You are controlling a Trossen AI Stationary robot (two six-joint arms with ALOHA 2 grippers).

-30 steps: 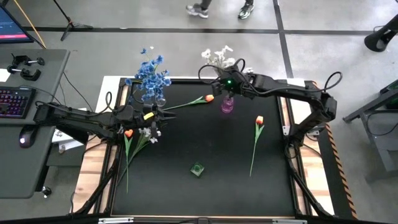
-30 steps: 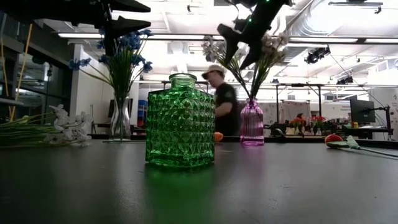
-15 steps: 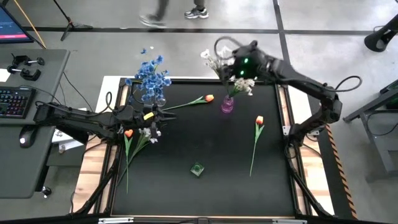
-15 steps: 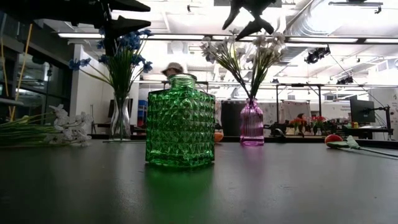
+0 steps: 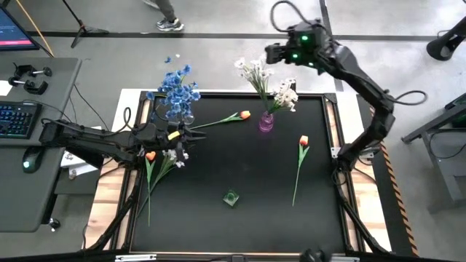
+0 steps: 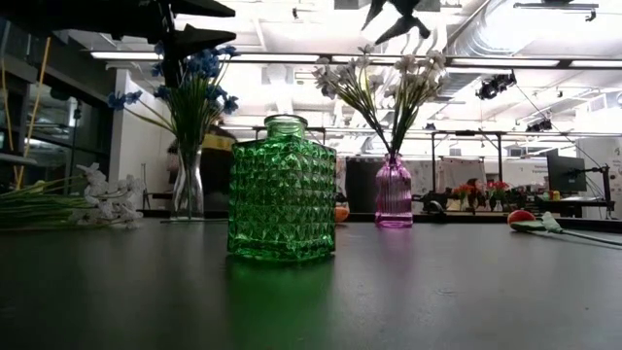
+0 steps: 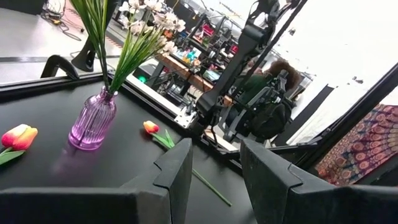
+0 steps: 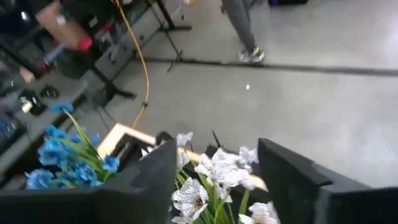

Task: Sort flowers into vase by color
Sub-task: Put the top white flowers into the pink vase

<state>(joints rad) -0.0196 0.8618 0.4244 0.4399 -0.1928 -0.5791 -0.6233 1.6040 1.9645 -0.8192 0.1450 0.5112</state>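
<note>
**White stems in purple vase, right arm clear above**

Left gripper sat low near the table's left edge, fingers apart, empty, beside loose white flowers and an orange tulip. Blue flowers stood in the clear vase at the far-left corner. Green vase empty just in front of the table's middle. White flowers stood in the purple vase, far edge. Right gripper hung above, fingers apart, empty. Tulips lay loose, unobstructed.
</note>
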